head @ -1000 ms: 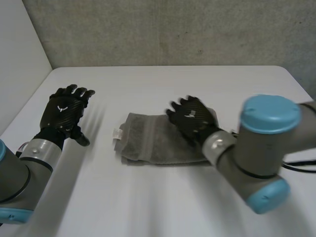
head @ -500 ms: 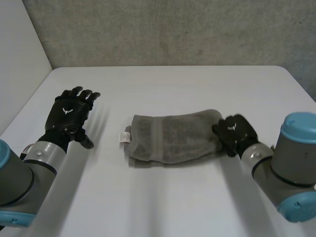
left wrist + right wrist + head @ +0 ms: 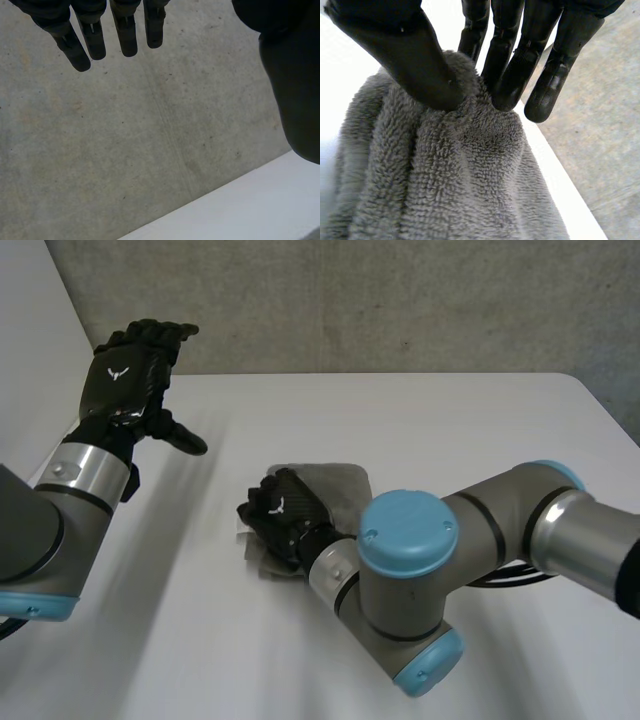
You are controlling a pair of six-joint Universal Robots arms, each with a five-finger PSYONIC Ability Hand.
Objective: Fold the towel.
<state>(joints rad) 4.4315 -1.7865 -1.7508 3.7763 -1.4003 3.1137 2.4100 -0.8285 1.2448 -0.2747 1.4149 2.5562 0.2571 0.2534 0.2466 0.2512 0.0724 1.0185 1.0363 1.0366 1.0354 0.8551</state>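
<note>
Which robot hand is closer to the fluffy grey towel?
Right. The right hand is on the towel, pinching it between fingers and thumb. The left hand is open and raised, well off to its side, touching nothing.

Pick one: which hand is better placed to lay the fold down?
Right, probably. The right hand pinches the towel between thumb and fingers. The left hand is open, raised, well clear of the cloth.

One grey towel (image 3: 340, 488), one white table (image 3: 470, 420), two robot hands (image 3: 128, 375) (image 3: 283, 512)
</note>
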